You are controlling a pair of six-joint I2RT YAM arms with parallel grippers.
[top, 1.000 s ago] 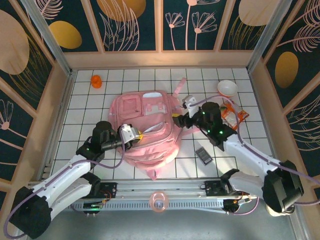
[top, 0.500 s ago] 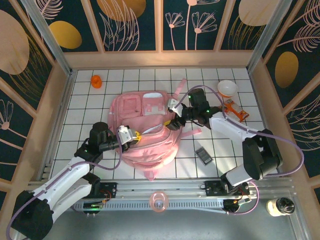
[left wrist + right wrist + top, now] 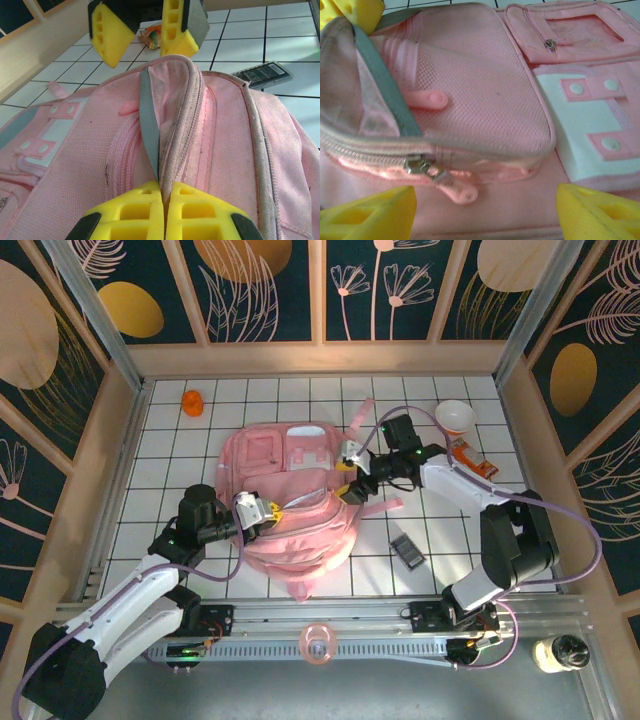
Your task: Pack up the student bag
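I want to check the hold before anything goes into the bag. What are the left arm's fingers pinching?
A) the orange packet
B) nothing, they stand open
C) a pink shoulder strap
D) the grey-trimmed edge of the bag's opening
D: in the left wrist view the yellow left fingers are closed together on the grey-trimmed edge of the student bag.

The student bag (image 3: pixel 225 150) runs past the left and bottom edges of the left wrist view, its rim covering part of a dark keypad slab (image 3: pixel 265 74). A colourful packet (image 3: pixel 151 36) sits mostly hidden behind the pads of the right gripper (image 3: pixel 142 56), its print unreadable.
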